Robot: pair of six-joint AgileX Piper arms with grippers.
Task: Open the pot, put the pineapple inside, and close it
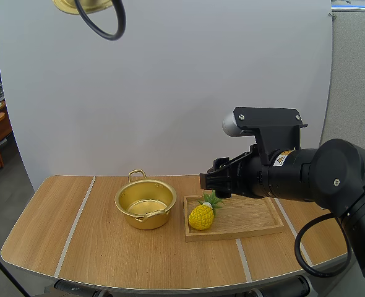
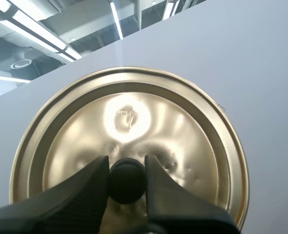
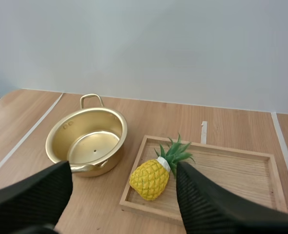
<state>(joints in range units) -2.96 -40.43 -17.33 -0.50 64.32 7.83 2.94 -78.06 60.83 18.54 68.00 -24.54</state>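
Left jaws pinch the lid's (image 2: 183, 141) knob (image 2: 127, 181), its stamp (image 2: 126, 113) unreadable; right jaws gape near pineapple (image 3: 151, 179).

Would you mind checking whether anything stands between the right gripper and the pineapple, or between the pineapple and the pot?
Nothing visible does. The open right gripper hovers above the pineapple on the wooden tray, and the pot beside the tray stands open, its lid held aloft by the left gripper.
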